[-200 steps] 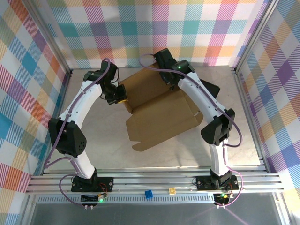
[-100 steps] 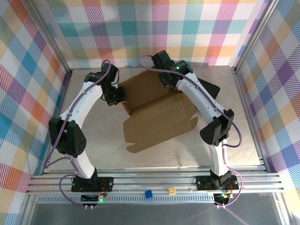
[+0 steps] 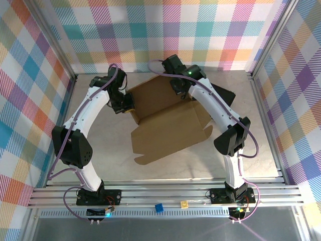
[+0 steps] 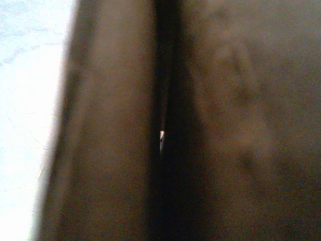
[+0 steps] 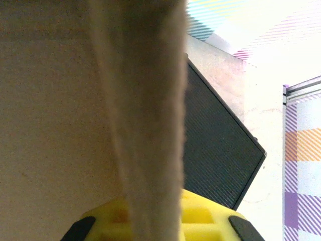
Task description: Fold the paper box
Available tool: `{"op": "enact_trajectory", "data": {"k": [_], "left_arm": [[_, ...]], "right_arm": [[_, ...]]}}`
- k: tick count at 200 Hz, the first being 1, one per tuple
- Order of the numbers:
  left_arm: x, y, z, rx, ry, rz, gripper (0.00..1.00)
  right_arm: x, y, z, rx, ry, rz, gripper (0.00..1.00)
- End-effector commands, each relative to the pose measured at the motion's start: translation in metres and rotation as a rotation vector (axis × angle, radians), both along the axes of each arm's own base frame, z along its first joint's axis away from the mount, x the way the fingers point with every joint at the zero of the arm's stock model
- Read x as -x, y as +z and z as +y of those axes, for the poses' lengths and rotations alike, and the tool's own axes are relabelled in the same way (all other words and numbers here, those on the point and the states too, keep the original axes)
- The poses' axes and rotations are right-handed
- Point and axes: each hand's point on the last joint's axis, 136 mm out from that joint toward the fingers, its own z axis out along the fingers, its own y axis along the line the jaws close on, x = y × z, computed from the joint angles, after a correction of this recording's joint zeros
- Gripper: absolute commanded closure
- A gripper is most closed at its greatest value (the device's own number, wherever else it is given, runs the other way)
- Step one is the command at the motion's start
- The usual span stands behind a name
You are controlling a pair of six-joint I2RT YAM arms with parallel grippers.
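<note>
The paper box (image 3: 168,128) is a brown cardboard sheet lying partly folded in the middle of the table, its front panel flat and its back part raised. My left gripper (image 3: 128,106) is shut on the box's left wall, and in the left wrist view dark cardboard (image 4: 100,150) sits right against the camera. My right gripper (image 3: 181,93) is shut on the box's right wall. In the right wrist view a cardboard flap (image 5: 145,100) runs down between the yellow pads (image 5: 200,216) of that gripper (image 5: 155,221).
A black case (image 3: 225,95) lies behind the box at the back right, also close beside the flap in the right wrist view as the black case (image 5: 215,140). Metal frame posts and checkered walls enclose the table. Small blue (image 3: 159,207) and yellow (image 3: 184,204) blocks sit on the front rail.
The box has mostly stayed in place but its front panel has swung slightly left. The right gripper moved slightly toward the front with the right wall. Little has shifted in the last half second.
</note>
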Motion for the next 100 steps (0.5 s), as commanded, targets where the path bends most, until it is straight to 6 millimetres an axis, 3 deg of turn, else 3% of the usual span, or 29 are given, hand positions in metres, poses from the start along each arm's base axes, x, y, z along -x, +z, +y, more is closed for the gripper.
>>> {"op": "enact_trajectory", "data": {"k": [1, 100], "left_arm": [[0.001, -0.004, 0.016, -0.078, 0.033, 0.024, 1.00], [0.006, -0.023, 0.036, -0.154, 0.061, 0.059, 1.00]], "right_arm": [[0.009, -0.007, -0.002, 0.009, -0.008, 0.054, 1.00], [0.036, -0.032, 0.017, -0.062, -0.018, 0.177, 1.00]]}}
